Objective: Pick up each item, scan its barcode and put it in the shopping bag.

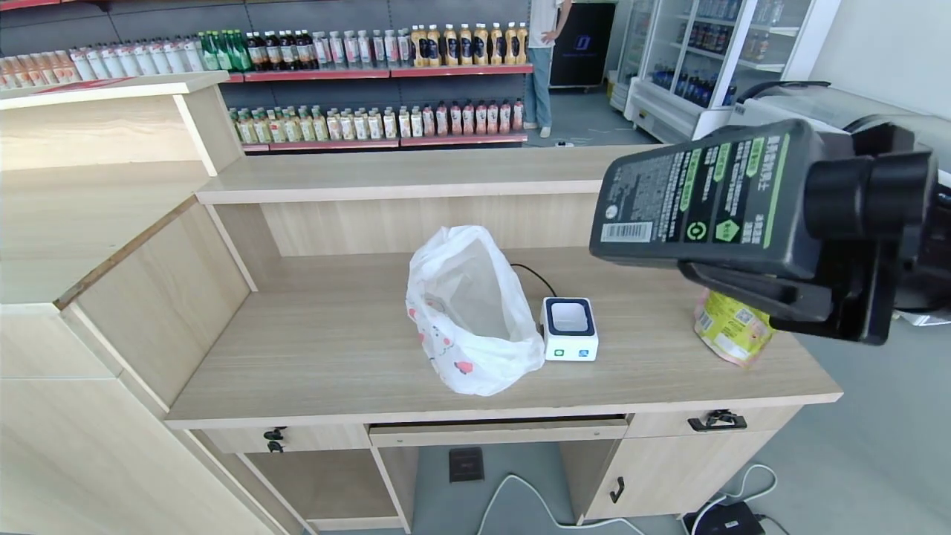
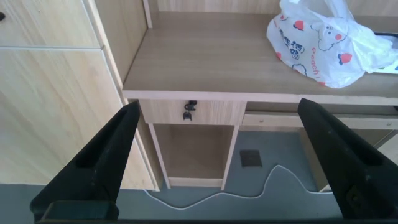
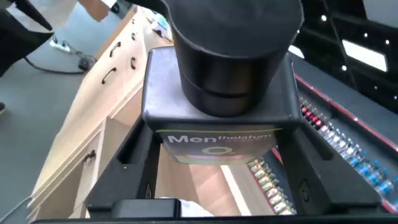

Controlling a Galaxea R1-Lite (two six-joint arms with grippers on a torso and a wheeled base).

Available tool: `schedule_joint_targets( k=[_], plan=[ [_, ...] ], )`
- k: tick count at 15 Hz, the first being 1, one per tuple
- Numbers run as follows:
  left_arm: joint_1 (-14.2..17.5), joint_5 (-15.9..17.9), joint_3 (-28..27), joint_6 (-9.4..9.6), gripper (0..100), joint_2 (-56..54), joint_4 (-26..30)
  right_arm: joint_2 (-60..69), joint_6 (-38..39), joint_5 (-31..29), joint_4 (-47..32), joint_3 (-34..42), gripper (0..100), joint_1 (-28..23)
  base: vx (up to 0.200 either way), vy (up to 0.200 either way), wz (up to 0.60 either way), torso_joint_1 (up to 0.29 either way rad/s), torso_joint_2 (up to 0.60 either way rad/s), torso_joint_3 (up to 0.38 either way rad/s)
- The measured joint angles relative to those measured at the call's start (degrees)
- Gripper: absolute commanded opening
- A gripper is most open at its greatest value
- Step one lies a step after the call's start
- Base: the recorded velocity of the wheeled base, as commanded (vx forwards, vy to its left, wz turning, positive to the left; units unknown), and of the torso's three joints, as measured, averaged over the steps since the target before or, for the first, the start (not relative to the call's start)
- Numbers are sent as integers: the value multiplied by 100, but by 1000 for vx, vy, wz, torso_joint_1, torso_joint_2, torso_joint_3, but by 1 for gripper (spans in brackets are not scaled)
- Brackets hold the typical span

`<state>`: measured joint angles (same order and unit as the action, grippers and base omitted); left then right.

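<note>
My right gripper is shut on a black bottle, held on its side high above the right end of the counter, its barcode label facing the head camera. The right wrist view looks along that black bottle, cap first, between the fingers. A white shopping bag stands open at the counter's middle, and the white barcode scanner sits just right of it. A yellow-green pouch lies on the counter under the held bottle. My left gripper hangs open above and in front of the counter's front edge, near the shopping bag.
The wooden counter has a raised back ledge and a tall side wall on the left. Drawers and a cabinet door sit under its front edge. A cable runs from the scanner to the back. Drink shelves and fridges stand far behind.
</note>
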<state>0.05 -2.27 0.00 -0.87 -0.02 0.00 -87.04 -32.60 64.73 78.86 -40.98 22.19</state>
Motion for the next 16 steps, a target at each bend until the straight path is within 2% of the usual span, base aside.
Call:
schedule_joint_targets(
  k=[3, 7, 16],
  plan=[
    [0, 0, 0, 0, 100, 0, 0, -11, -410, 435, -111, 133, 0, 523, 0, 0, 0, 0, 0, 0],
    [2, 0, 0, 0, 100, 0, 0, 38, -462, 488, 46, 113, 0, 986, 0, 0, 0, 0, 0, 0],
    [5, 0, 0, 0, 100, 0, 0, -684, -547, 460, 51, -505, 0, 1447, 0, 0, 0, 0, 0, 0]
  ],
)
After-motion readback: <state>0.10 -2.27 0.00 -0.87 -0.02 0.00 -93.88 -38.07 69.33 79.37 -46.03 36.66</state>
